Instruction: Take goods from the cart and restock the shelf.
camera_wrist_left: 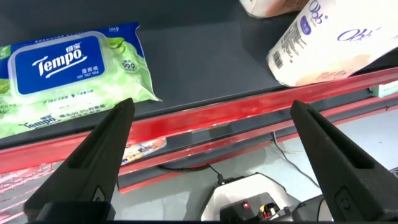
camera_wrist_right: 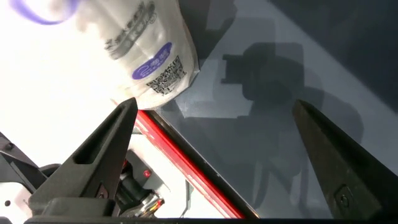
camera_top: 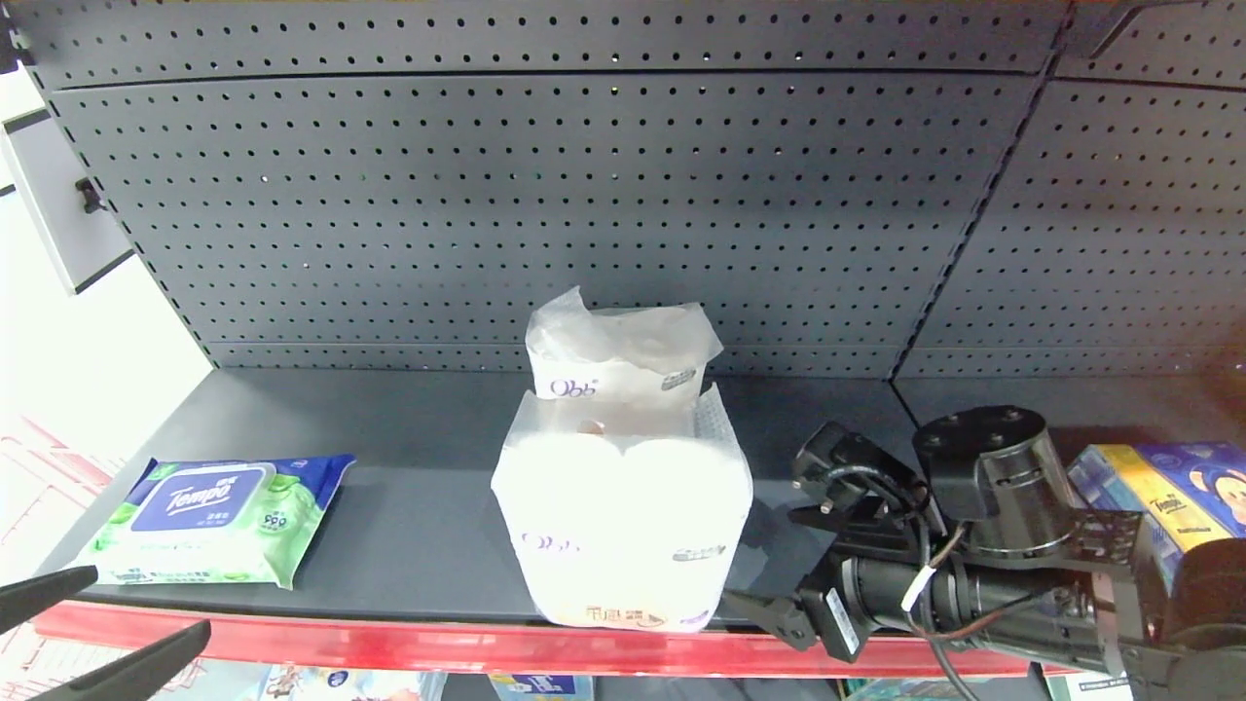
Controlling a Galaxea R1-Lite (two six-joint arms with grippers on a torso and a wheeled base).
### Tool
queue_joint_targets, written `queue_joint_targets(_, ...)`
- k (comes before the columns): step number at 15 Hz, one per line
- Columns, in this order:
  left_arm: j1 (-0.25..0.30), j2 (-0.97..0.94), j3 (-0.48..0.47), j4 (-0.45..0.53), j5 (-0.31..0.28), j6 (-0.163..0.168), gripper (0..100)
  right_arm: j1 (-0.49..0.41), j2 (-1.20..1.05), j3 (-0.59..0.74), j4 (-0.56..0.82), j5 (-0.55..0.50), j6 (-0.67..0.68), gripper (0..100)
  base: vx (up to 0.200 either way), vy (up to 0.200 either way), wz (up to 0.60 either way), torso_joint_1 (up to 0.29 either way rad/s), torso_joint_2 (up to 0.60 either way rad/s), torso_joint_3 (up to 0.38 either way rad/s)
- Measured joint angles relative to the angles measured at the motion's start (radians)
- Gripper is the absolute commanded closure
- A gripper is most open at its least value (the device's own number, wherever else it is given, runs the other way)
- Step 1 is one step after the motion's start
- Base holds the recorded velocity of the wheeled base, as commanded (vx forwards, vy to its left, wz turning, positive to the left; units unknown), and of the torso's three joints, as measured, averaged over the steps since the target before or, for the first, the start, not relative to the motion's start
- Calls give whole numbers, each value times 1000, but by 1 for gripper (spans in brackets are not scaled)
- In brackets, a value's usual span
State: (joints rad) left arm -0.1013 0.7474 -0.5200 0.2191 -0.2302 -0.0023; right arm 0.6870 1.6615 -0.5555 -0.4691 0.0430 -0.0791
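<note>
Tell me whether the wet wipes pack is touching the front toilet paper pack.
Apart. The head view shows bare shelf between the wet wipes pack and the front toilet paper pack.

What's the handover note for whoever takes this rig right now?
Left pincer: open, empty, low in front of the shelf's left end, near the wet wipes pack.
Right pincer: open, empty, at the shelf's front edge just right of the front toilet-roll pack.
Goods: the front pack stands at the red lip, with a second pack behind it. The wipes lie flat at the left and a tissue box is at the right.
Done: these four are on the shelf.
Left: probably push the front pack back from the lip, then fetch more from the cart.
</note>
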Motion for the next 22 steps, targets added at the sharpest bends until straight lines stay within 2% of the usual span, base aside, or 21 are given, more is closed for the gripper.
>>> queue_joint_targets(2, 0, -15, 12, -1, 8, 0, 0, -3, -51, 20, 0, -14, 0, 0, 0, 0, 0, 0, 0, 0)
queue_joint_targets(5, -1, -68, 28, 0, 14, 2, 0, -8, -201, 92, 0, -89, 0, 0, 0, 0, 0, 0, 0, 0)
queue_joint_targets(8, -5, -182, 58, 2, 8, 8, 0, -24, -465, 214, 20, -182, -9, 0, 0, 0, 0, 0, 0, 0)
queue_joint_targets(10, -7, -295, 101, 23, 8, 10, 0, -57, -696, 282, 89, -281, -20, 0, 0, 0, 0, 0, 0, 0)
queue_joint_targets(13, -5, -463, 153, 148, 29, 12, 0, -165, -1025, 312, 363, -383, -28, 0, 0, 0, 0, 0, 0, 0)
queue_joint_targets(15, -3, -585, 195, 202, 99, 10, 0, -270, -1233, 289, 638, -414, -28, 0, 0, 0, 0, 0, 0, 0)
queue_joint_targets(16, -1, -639, 238, 207, 123, 10, 0, -316, -1321, 280, 724, -422, -28, 0, 0, 0, 0, 0, 0, 0)
queue_joint_targets(19, 16, -716, 322, 48, 143, 10, 0, -403, -1504, 278, 846, -477, 14, 0, 0, 0, 0, 0, 0, 0)
queue_joint_targets(22, 20, -740, 410, -91, 273, -5, 0, -486, -1523, 283, 856, -509, 21, 0, 0, 0, 0, 0, 0, 0)
